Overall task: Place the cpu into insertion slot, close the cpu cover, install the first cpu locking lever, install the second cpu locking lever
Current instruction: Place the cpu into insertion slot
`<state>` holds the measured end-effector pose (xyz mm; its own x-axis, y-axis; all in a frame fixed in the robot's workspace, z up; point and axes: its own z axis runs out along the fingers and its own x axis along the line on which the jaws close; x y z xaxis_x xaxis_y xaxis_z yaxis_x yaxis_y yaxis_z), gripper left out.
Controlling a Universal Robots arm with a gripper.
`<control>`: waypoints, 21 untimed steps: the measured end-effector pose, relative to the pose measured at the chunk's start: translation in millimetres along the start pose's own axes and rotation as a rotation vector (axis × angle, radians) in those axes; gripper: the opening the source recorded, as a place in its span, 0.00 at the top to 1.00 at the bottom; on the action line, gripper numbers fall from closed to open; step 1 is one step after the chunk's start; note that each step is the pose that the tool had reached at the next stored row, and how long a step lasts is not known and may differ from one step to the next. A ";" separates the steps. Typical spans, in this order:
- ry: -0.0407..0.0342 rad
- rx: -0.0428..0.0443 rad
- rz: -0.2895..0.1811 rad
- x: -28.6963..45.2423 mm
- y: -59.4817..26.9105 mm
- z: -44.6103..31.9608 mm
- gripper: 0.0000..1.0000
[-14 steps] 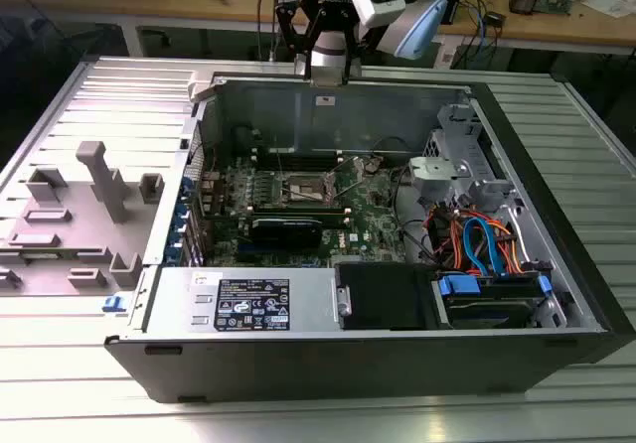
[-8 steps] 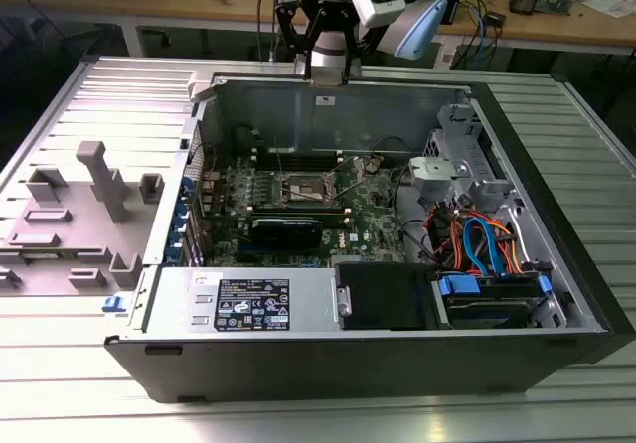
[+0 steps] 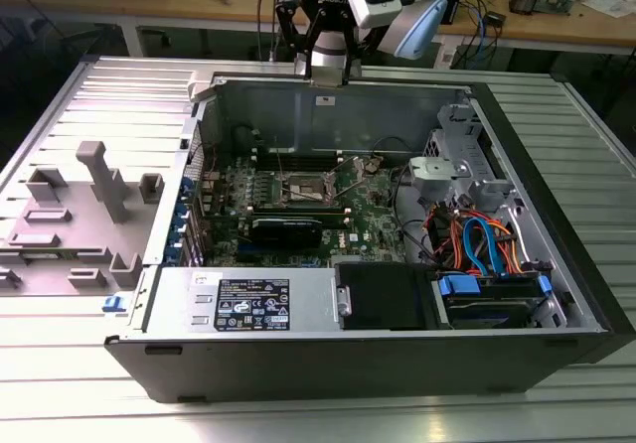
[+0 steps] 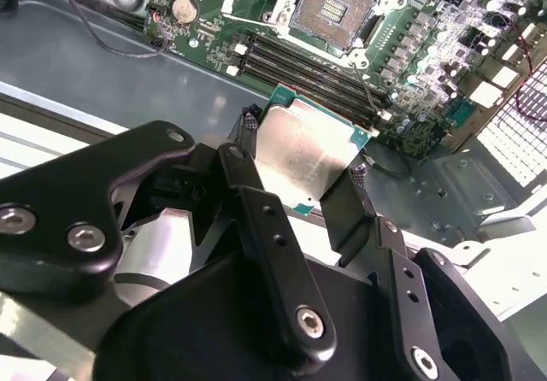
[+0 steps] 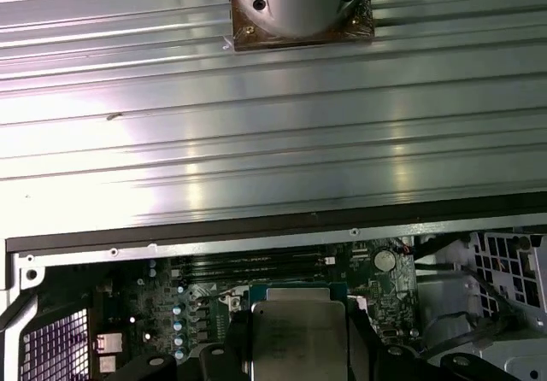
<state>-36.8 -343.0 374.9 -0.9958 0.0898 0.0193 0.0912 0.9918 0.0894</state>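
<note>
Two black fingers of the gripper are clamped on opposite edges of the cpu, its dull silver top showing in the second wrist view. The chip hangs by the edge of the green motherboard, well apart from the bare insertion slot, seemingly above the floor of the computer case.

The gripper pinches the cpu by opposite edges between two black fingers, silver-grey top showing. Beyond it lies the green motherboard, its insertion slot bare, with long black memory slots and a coin cell battery nearby.
</note>
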 end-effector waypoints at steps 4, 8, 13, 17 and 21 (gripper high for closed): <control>0.0001 0.0002 0.000 -0.1 -1.7 -0.2 0.46; 0.0001 0.0002 0.000 0.2 -2.8 -0.3 0.46; 0.0000 0.0001 0.000 0.3 -2.8 -0.3 0.46; 0.0000 0.0000 0.000 0.2 -3.7 -0.3 0.46; -0.0003 0.0000 0.003 0.1 -4.5 -0.2 0.46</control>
<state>-37.4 -347.4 374.7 -0.9955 0.0926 0.0193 0.0939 0.9916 0.0894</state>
